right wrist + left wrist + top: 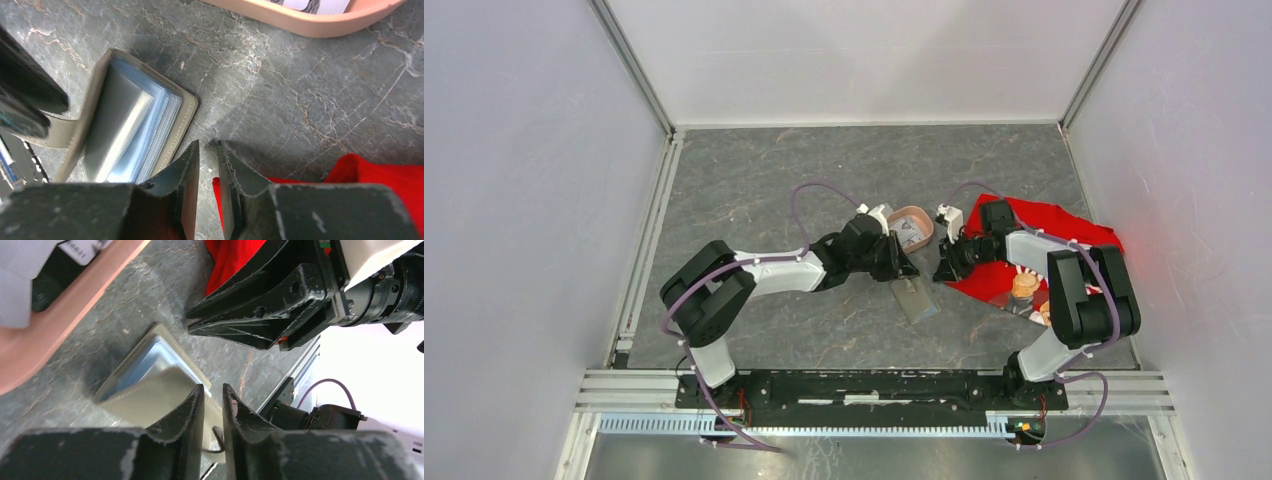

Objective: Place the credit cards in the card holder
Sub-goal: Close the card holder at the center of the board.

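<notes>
Top view: left pincer [908, 268] and right pincer [942, 268] are seen tip to tip, mid-table; the jaw gaps are too small to be read here. The card holder [916, 300] is laid open on the grey marbled table [754, 180], just below the left pincer's tips, its top end covered by them. A pink oval tray [921, 214] is set just beyond both pincers; the credit cards [910, 233] inside are partly hidden. A red cloth [1034, 225] is spread under the right arm. A wide stretch of table is left behind the left pincer

Left wrist: left pincer [213, 388] is held at a narrow slit, nothing gripped. The card holder [150, 365] is found ahead-left of the tips, with clear glossy sleeves; its stitched flap is blurred against one finger, so contact cannot be told. The tray rim is cut off upper left

Right wrist: right pincer [207, 147] is narrow too, with bare table seen through it. The holder [140, 115] is just left of the tips, apart; its flap end is hidden under the left pincer's black fingers
</notes>
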Robot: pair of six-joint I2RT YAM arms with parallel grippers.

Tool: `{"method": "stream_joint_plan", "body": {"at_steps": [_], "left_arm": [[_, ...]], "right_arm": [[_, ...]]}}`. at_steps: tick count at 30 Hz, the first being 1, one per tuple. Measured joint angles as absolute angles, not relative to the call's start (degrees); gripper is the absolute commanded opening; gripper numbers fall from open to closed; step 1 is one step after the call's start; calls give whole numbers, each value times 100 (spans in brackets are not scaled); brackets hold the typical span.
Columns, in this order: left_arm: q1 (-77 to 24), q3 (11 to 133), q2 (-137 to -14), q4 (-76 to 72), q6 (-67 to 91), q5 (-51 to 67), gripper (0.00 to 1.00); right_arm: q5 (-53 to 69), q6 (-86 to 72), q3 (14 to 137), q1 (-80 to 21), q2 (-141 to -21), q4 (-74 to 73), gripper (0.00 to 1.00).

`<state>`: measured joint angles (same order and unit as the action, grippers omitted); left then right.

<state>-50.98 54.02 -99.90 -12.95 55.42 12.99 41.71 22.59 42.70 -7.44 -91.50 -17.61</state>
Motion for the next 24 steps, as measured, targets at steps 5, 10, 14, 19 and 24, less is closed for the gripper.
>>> {"method": "stream_joint_plan", "body": {"at_steps": [5,10,14,19,24], "left_arm": [[-5148,5867,-10462,-1317,5544,1481,41],[-5196,6047,-10604,-1284,5542,1570,44],[-5199,6475,-10735,-1380,5544,1708,43],[-5201,6869,-10986,-1671,5548,1723,43],[-5201,6873,-11133,-1859,5553,1721,42]], "right_arm": [[4237,2346,4381,-742,-9277,-1890,24],[4241,2370,4381,-591,-9198,-1907,25],[4331,2390,4379,-163,-8823,-1905,26],[5253,3199,4423,526,-8106,-2263,30],[6639,6768,4904,526,-7977,-4952,31]]}}
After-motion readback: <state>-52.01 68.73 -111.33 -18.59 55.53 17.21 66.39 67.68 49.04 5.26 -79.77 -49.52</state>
